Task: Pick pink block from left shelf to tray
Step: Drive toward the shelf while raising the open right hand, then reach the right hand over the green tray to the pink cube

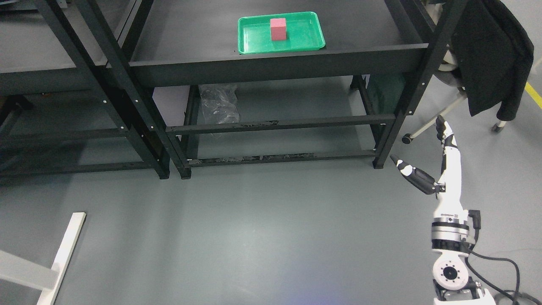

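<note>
The pink block (278, 29) stands upright inside the green tray (258, 44), which lies on the top of the black shelf unit at upper centre. My right hand (440, 156) hangs low at the right over the floor, well below and right of the tray. Its fingers (441, 129) are stretched out straight and the thumb (406, 170) is splayed left, holding nothing. The left arm does not show.
A second black shelf unit (51, 76) stands at the left. Crumpled clear plastic (218, 103) lies under the middle shelf. A chair with a black jacket (495, 55) is at the upper right. A white frame leg (63, 250) crosses the floor at lower left.
</note>
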Available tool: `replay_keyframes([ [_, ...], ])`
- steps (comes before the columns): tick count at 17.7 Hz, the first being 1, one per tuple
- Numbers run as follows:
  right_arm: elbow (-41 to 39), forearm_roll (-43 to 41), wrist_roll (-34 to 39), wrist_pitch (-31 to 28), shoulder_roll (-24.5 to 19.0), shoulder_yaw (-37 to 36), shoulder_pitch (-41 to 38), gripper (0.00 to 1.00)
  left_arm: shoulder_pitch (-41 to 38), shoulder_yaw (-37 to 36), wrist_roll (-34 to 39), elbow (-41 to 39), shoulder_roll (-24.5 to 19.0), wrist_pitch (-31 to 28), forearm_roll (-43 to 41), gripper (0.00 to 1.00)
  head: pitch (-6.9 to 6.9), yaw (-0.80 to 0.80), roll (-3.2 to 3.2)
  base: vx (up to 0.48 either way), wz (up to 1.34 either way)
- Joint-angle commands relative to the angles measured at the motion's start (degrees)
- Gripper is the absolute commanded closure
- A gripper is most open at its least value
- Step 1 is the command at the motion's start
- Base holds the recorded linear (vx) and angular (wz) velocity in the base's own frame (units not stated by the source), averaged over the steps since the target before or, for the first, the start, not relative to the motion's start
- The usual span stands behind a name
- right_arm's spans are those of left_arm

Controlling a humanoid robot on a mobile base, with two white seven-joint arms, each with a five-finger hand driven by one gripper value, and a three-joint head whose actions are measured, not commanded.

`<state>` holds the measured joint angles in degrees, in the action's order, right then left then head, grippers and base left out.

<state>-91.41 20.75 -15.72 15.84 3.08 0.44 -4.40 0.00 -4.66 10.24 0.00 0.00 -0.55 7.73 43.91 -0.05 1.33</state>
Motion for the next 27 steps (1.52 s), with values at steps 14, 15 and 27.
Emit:
replay_keyframes([
  [14,-2.0,38.4,-3.3,-0.3,4.3,4.6,4.3,0.0,1.8,0.0,0.0,-1.0,-1.0,0.0,0.0,0.0,0.0,0.0,0.0,0.281,0.12],
  [15,-1.9,41.4,-3.4,-0.7,3.8,5.1,4.3,0.0,1.7,0.0,0.0,-1.0,-1.0,0.0,0.0,0.0,0.0,0.0,0.0,0.291,0.1],
  [27,-1.8,47.3,-5.1,-2.9,1.4,10.8,3.9,0.0,1.7,0.0,0.0,-1.0,-1.0,0.0,0.0,0.0,0.0,0.0,0.0,0.311,0.06],
])
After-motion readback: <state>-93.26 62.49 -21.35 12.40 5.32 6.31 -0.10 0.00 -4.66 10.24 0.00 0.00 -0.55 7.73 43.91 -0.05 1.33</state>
